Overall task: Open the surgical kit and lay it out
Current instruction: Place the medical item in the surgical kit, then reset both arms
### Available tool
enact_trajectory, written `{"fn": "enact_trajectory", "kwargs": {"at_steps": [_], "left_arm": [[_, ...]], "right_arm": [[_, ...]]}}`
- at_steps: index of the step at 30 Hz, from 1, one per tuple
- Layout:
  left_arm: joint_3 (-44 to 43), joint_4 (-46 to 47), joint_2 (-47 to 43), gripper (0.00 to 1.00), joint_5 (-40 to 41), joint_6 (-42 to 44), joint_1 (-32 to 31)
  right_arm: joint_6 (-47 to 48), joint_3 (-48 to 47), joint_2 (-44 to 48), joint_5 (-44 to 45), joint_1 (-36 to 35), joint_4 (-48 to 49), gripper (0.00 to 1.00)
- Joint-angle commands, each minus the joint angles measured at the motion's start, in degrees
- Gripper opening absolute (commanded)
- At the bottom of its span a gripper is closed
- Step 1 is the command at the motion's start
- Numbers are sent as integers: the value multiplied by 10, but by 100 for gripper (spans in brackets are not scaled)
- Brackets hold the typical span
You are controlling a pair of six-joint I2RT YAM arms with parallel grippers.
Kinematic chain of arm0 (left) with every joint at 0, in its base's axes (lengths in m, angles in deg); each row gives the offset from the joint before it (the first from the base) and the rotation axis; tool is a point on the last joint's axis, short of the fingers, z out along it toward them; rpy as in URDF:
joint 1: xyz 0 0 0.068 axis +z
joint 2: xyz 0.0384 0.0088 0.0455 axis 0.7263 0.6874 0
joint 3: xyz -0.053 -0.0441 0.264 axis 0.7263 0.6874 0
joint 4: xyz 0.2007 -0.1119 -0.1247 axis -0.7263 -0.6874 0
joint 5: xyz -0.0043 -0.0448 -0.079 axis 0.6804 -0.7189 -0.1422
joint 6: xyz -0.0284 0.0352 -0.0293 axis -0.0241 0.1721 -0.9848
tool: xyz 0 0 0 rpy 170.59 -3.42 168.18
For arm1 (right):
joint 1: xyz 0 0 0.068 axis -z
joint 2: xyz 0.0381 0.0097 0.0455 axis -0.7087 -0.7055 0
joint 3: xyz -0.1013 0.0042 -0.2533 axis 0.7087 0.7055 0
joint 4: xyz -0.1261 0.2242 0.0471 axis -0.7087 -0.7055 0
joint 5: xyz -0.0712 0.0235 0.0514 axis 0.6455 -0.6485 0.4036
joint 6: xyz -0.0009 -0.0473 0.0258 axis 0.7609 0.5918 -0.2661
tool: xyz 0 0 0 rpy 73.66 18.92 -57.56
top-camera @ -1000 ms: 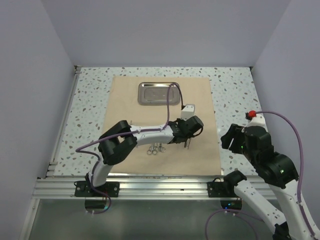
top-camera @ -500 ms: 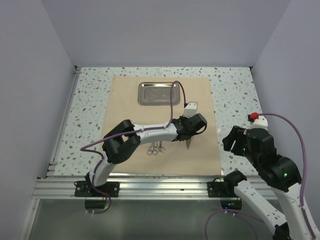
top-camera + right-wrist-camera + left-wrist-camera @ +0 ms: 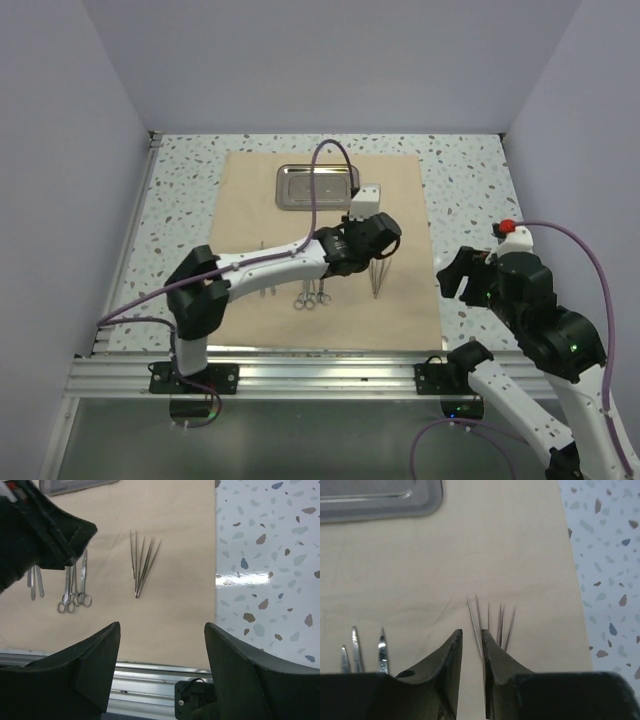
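A robotics lab cell: plain pale walls [image 3: 60,200] box in a speckled desk [image 3: 180,200], aluminium rail [image 3: 320,372] along its near edge.

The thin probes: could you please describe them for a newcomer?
Find the tan cloth wrap on the table. Toward its right edge lies a fan of thin probes: pointed rods, without the ring handles of the scissors on their left.

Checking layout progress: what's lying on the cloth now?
On the cloth: an empty-looking tray at the far edge, a fan of thin probes, and ring-handled scissors. The left arm covers part of the cloth, hiding whatever lies beneath.
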Motion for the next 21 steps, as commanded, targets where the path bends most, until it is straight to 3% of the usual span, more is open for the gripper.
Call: {"fn": "enact_trajectory", "kwargs": {"at_steps": [1, 5, 10, 13, 14, 15, 17, 21], "left_arm": [[48, -22, -126, 26, 102, 42, -1], [150, -5, -274, 27, 155, 113, -2], [314, 41, -468, 43, 213, 202, 20], [401, 85, -568, 47, 229, 249, 62], [424, 126, -593, 53, 235, 285, 75], [467, 151, -616, 66, 240, 305, 81], [501, 207, -670, 76, 249, 346, 100], [516, 203, -683, 94, 255, 369, 123]], "right_arm": [[26, -32, -18, -32, -1, 40, 74], [40, -38, -27, -50, -1, 59, 77], [41, -20, -23, -50, -1, 100, 80], [40, -22, -40, -47, -1, 102, 87], [40, -23, -44, -49, -1, 103, 87], [40, -25, -52, -49, 0, 106, 87], [41, -27, -58, -49, 0, 110, 88], [45, -30, -67, -51, 0, 118, 94]]}}
